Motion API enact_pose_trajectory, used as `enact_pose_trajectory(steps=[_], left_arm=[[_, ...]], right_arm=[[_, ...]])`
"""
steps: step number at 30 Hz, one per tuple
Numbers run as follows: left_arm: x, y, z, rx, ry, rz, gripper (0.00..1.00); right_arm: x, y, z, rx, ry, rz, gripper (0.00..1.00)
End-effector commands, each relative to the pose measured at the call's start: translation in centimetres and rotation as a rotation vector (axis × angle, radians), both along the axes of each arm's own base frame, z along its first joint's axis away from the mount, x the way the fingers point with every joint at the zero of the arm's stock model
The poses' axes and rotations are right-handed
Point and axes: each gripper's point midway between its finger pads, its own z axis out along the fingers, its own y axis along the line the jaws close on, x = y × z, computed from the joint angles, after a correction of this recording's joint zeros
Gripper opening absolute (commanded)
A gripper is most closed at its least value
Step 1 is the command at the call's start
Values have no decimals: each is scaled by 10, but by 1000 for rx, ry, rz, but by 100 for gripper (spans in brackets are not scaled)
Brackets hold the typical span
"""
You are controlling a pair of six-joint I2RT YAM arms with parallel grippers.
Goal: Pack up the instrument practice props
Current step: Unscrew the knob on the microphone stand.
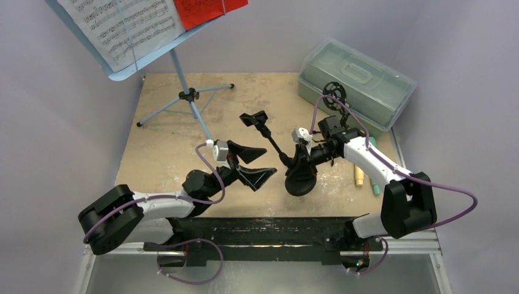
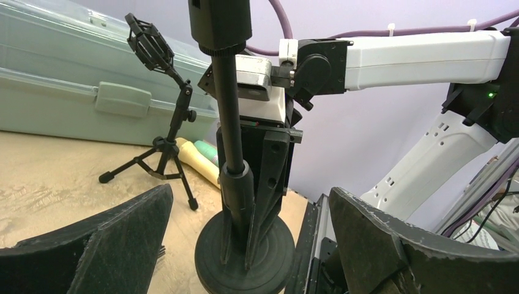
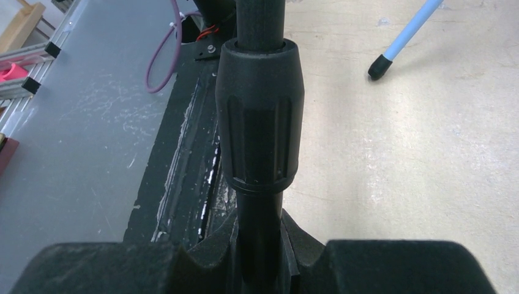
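Between the right gripper's (image 3: pixel 260 263) matte black fingers, closed partway, sits the thin stem of a round-based black mic holder (image 1: pixel 300 182), clamped beside its ribbed collar, with the disc foot below. Facing it from the left, the left gripper (image 1: pixel 269 162) gapes fully open and empty. Behind the right gripper lie a cream toy microphone (image 2: pixel 194 160) and a teal one (image 2: pixel 209 152), then a tripod mic holder (image 2: pixel 164 146) and a translucent case (image 1: pixel 358 76). Far beyond the left gripper stands a pale-blue music rack (image 1: pixel 131 73) with white pages (image 1: pixel 119 27) and a red page (image 1: pixel 205 9).

The music rack (image 1: pixel 131 37) stands back left, the case (image 1: pixel 358 76) back right, the mic stand (image 1: pixel 300 182) middle front, with the microphones (image 1: pixel 359 177) to its right.
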Motion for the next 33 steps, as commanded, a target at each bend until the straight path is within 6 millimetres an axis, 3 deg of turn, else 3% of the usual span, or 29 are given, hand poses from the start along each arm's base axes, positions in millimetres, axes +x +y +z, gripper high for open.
enact_pose_trajectory(steps=[1,8,20,27,33], left_arm=[[0,4,14,-52,-70,13,100],[-8,11,19,-147,-151,7,97],[1,-7,16,-132,-159,-16,95],[4,-19,19,-135,-166,-47,82],[6,-23,32,-173,-163,-58,80]], right_arm=[[3,8,26,95,-45,36,0],[2,8,25,97,-44,42,0],[0,7,24,100,-48,55,0],[-1,7,24,102,-53,61,0],[0,7,23,101,-50,62,0]])
